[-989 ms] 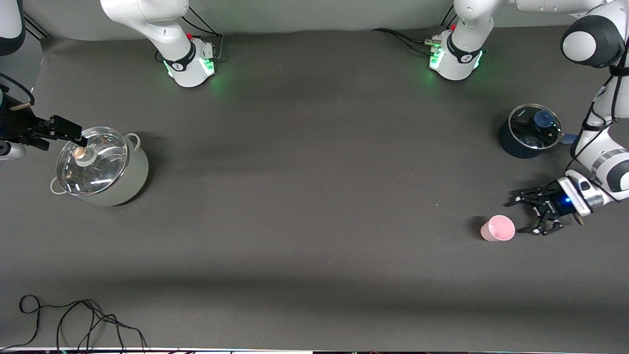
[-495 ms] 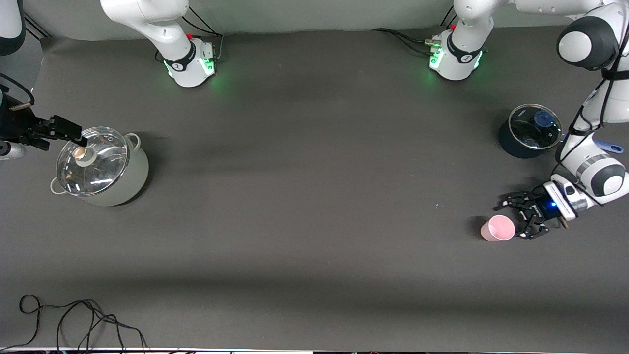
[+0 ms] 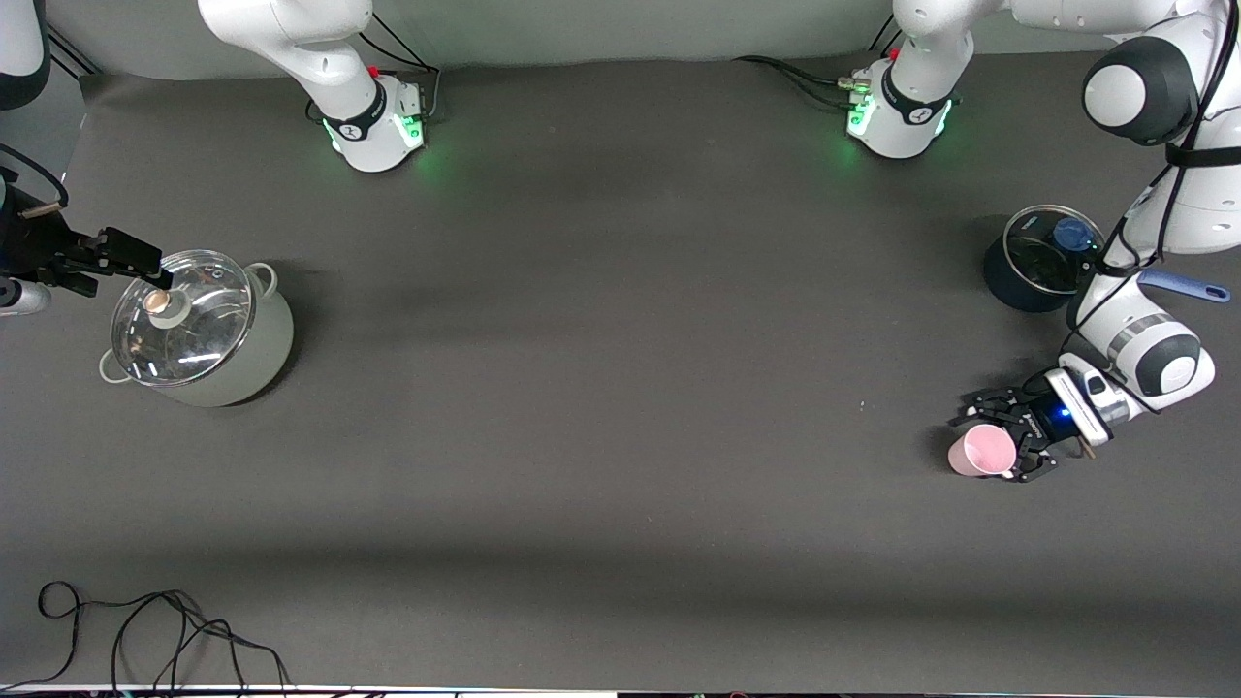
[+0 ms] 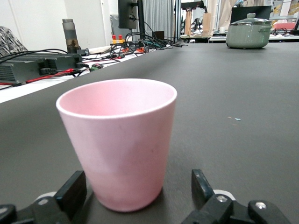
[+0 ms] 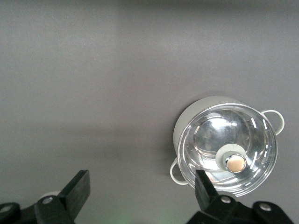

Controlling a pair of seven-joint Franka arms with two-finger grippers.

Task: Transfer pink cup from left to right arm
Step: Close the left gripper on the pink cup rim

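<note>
Pink cup (image 3: 982, 452) stands upright on the dark table (image 3: 620, 388) toward the left arm's end, nearer the front camera's edge than the dark saucepan, with the left gripper (image 3: 999, 441) low at the tabletop, its fingers spread to either side of the cup and not yet pinching it. In the left wrist view the pink cup (image 4: 119, 142) fills the space between the two black fingertips (image 4: 72, 191), a sliver of gap showing at each side. A large pale green pot (image 3: 204, 330) with a glass lid (image 3: 181, 317) sits near the right arm's end of the table, and a smaller dark saucepan (image 3: 1042, 260) with a glass lid and blue handle (image 3: 1185, 285) stands by the left arm's end, close to the left arm. The right gripper (image 3: 126, 254) waits in the air beside the green pot at the table's edge, its fingers spread wide with nothing between them; the right wrist view looks down on the green pot (image 5: 224, 147). A loose black cable (image 3: 145, 635) lies coiled at the table's corner nearest the front camera, at the right arm's end.
</note>
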